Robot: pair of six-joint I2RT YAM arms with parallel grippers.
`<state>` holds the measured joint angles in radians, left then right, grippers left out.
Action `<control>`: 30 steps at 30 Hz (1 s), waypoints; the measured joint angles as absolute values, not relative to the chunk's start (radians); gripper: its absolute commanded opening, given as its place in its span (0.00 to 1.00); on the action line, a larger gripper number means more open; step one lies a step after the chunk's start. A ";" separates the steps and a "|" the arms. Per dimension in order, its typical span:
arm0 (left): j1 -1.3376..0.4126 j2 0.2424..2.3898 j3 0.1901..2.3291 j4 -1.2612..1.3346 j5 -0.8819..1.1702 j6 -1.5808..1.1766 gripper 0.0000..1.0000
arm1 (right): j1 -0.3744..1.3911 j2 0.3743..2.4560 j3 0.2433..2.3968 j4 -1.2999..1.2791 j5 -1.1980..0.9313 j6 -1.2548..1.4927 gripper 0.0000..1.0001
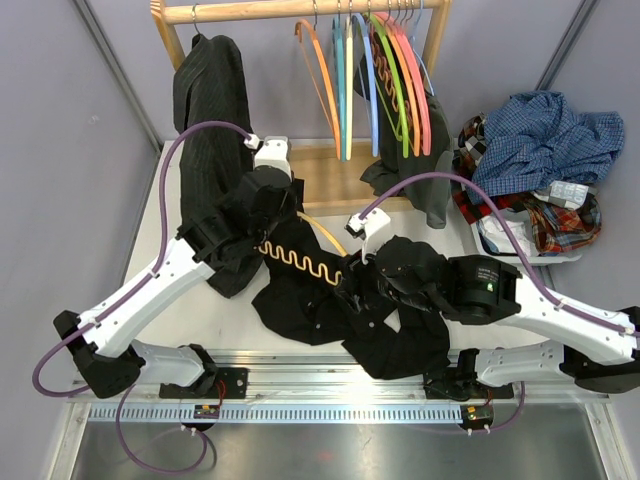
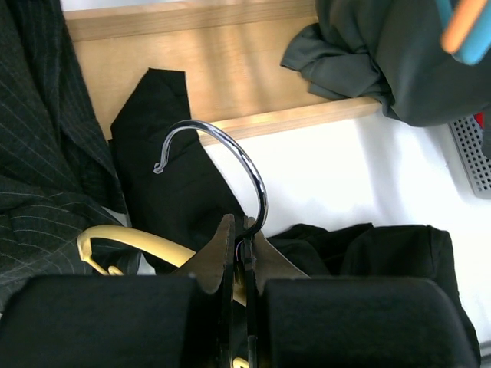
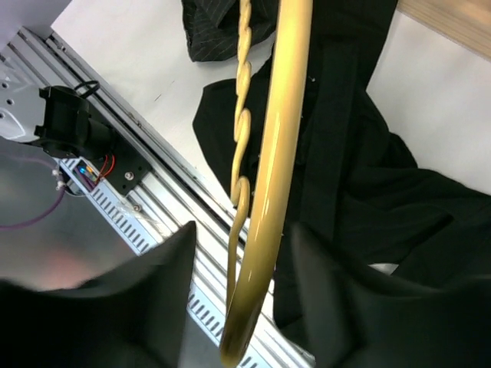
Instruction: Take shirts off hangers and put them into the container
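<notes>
A yellow hanger (image 1: 300,262) with a wavy lower bar is held up above the black shirt (image 1: 320,315) on the table. My left gripper (image 1: 268,222) is shut on the foot of its metal hook (image 2: 238,161); the pads (image 2: 222,245) pinch the wire. My right gripper (image 1: 352,282) stands open around the hanger's far end (image 3: 280,153), with a gap on each side. The pinstriped shirt (image 1: 210,110) hangs at the rail's left end and drapes onto the table. The blue checked shirt (image 1: 545,135) lies in the container (image 1: 520,255) at the right.
The wooden rail frame (image 1: 300,10) carries several empty coloured hangers (image 1: 385,80) and a dark grey garment (image 1: 425,180) drooping onto its base board (image 1: 330,180). A red plaid cloth (image 1: 560,220) lies in the container. The aluminium rail (image 1: 320,410) runs along the near edge.
</notes>
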<state>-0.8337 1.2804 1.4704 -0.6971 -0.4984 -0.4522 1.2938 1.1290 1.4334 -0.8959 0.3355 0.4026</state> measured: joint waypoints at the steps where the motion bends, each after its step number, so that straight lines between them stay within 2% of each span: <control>1: -0.839 1.281 1.471 -0.698 -0.498 -0.453 0.00 | 1.294 1.131 1.433 -0.889 0.332 0.402 0.42; 3: -0.854 1.283 1.470 -0.697 -0.496 -0.453 0.00 | 1.294 1.130 1.432 -0.878 0.330 0.403 0.17; 4: -0.860 1.283 1.470 -0.699 -0.499 -0.451 0.00 | 1.294 1.129 1.432 -0.877 0.332 0.407 0.00; 10: -0.862 1.272 1.465 -0.694 -0.513 -0.472 0.02 | 1.283 1.122 1.433 -0.883 0.358 0.440 0.00; 11: -0.862 1.267 1.464 -0.696 -0.514 -0.472 0.11 | 1.283 1.122 1.433 -0.883 0.358 0.441 0.00; 12: -0.862 1.262 1.464 -0.699 -0.515 -0.471 0.25 | 1.283 1.122 1.433 -0.882 0.357 0.441 0.00; 13: -0.862 1.255 1.464 -0.702 -0.514 -0.467 0.53 | 1.283 1.121 1.433 -0.881 0.358 0.440 0.00; 15: -0.865 1.237 1.464 -0.702 -0.510 -0.456 0.93 | 1.285 1.121 1.433 -0.886 0.355 0.433 0.00; 16: -0.866 1.225 1.464 -0.698 -0.509 -0.451 0.99 | 1.285 1.122 1.433 -0.900 0.356 0.430 0.00; 23: -0.869 1.092 1.481 -0.675 -0.509 -0.416 0.99 | 1.288 1.125 1.483 -0.947 0.382 0.406 0.00; 30: -0.870 0.653 1.354 -0.600 -0.514 -0.435 0.99 | 1.289 1.237 1.691 -0.919 0.615 0.303 0.00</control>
<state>-0.8703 0.6533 1.3544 -0.6003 -0.5140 -0.4347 1.2892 1.2369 1.6913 -0.9188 0.6151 0.3035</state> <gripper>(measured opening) 0.987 0.188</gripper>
